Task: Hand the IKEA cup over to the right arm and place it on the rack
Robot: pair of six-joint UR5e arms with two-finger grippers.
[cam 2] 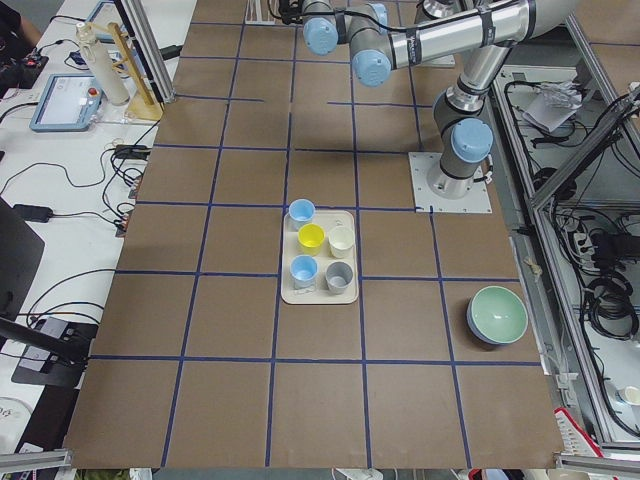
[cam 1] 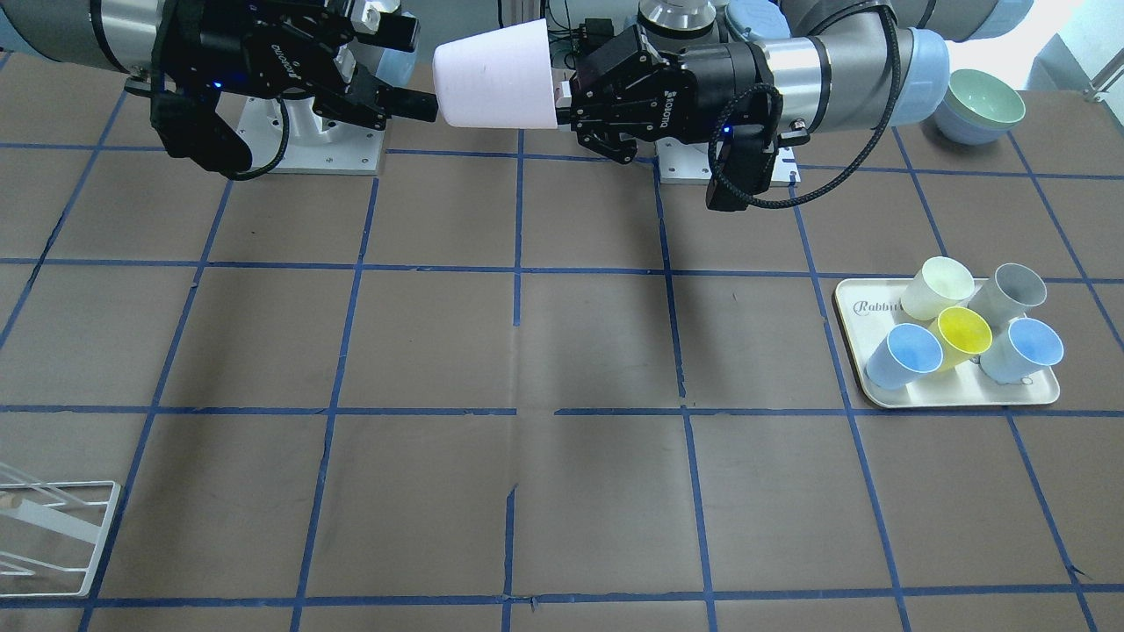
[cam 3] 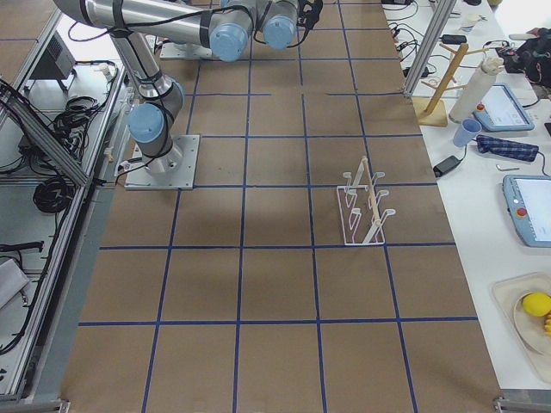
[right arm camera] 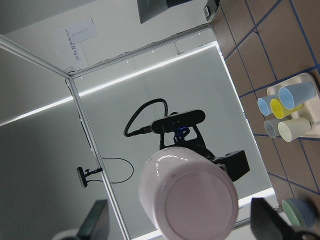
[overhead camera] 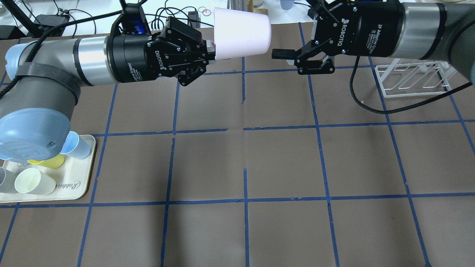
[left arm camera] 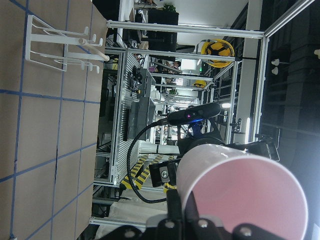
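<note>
Exterior front-facing: a brown table (cam 1: 597,351) gridded with blue tape is shown. The IKEA cup (cam 1: 496,75) is held on its side in the air above the middle of the table, its rim clamped by the left gripper (cam 1: 562,92). The right gripper (cam 1: 413,68) is spread wide at the cup's base end, and contact cannot be made out. Toward the table's left end a cream tray (cam 1: 957,399) carrying five tumblers (cam 1: 964,332) is seen, with stacked bowls (cam 1: 979,105) nearer the robot-side edge. The rack (cam 1: 53,535) is placed by the operators' edge, toward the right end.

Overhead exterior: the cup is seen level between the two grippers.

Exterior left: a white bench (cam 2: 60,200) strewn with cables is seen along the operators' edge.

Exterior right: the rack is shown upright.

Left wrist-mounted: metal-frame shelving (left arm camera: 150,100) and a yellow helmet (left arm camera: 217,50) are seen behind the cup.

Right wrist-mounted: the cup's base is faced, between two blurred fingers (right arm camera: 95,220), against pale wall panels (right arm camera: 45,150).
</note>
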